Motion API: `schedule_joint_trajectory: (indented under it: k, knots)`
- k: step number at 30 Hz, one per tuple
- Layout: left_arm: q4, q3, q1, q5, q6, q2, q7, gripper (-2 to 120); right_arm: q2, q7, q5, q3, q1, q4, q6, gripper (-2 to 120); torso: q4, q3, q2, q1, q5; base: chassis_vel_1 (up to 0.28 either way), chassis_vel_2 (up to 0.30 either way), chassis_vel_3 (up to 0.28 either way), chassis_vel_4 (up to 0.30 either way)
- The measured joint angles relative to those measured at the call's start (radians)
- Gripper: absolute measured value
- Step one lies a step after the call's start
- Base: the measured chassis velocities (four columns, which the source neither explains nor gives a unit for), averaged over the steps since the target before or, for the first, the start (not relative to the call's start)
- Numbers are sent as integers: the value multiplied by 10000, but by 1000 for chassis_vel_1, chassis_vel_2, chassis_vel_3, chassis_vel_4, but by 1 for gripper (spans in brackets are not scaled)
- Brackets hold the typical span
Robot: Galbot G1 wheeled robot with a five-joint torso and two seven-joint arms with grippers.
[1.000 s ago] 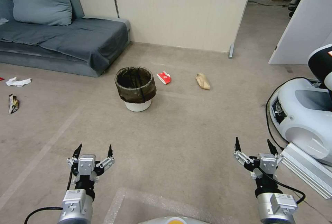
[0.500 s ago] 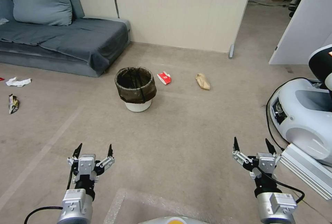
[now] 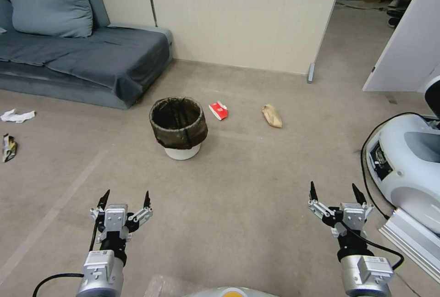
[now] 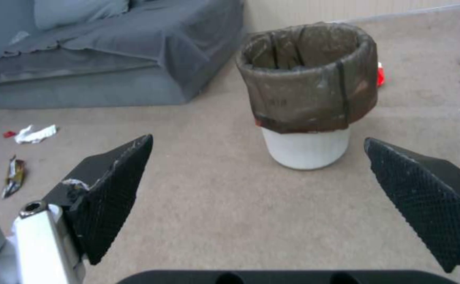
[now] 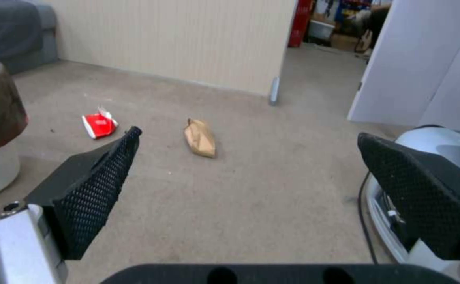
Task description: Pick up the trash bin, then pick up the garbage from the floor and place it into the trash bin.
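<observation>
The trash bin (image 3: 178, 127), white with a dark bag folded over its rim, stands upright on the floor ahead, also in the left wrist view (image 4: 307, 92). Garbage lies around it: a red-and-white carton (image 3: 218, 110) and a crumpled brown paper bag (image 3: 272, 116) to its right, crumpled white paper (image 3: 16, 115) and a shiny wrapper (image 3: 8, 147) far left. My left gripper (image 3: 125, 196) hangs open well short of the bin. My right gripper (image 3: 334, 189) is open too, with the carton (image 5: 98, 124) and paper bag (image 5: 200, 138) beyond it. Neither holds anything.
A grey sofa (image 3: 87, 58) stands at the back left beside a beige partition wall (image 3: 243, 13). Another white robot base (image 3: 410, 159) with a black cable sits close on the right. An open doorway (image 3: 357, 3) lies at the back right.
The whole view has shifted: the bin and litter sit slightly nearer and lower, the left litter has slid toward the edge. Both grippers keep their pose and stay open.
</observation>
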Motion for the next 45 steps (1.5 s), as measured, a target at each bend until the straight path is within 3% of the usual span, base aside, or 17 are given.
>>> schedule_joint_trajectory:
  k: [45]
  knots:
    - [-149,-18,95,-25,-3,8,-9,100,0,29,-16,-68,-34,-67,166,100,1,0,-1,0,-1,-127,125,128,-127]
